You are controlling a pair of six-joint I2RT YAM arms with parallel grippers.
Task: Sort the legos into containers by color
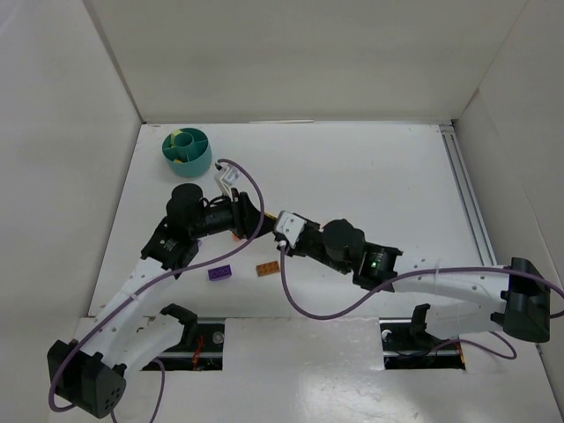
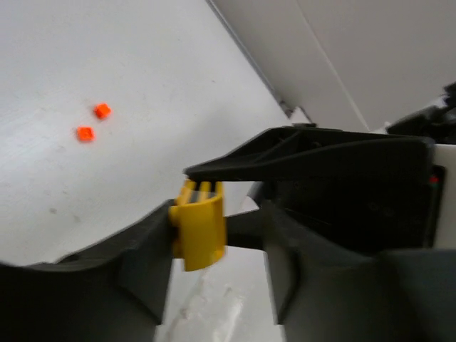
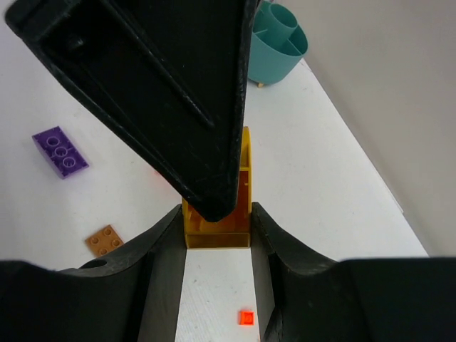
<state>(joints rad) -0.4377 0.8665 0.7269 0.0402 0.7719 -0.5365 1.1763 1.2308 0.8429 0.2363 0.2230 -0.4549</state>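
Observation:
My right gripper is shut on a golden yellow lego, gripped by its sides above the table. In the left wrist view the same yellow lego rests against one finger of my left gripper, which is open, with a gap to the other finger. The two grippers meet at mid-table, left gripper facing right gripper. A purple lego and an orange-brown lego lie on the table in front of them. The teal container tub stands at the back left.
Two tiny red-orange legos lie on the white table beyond the grippers, and one red-orange lego sits below the right fingers. Cardboard walls enclose the table, with a metal rail along the right side.

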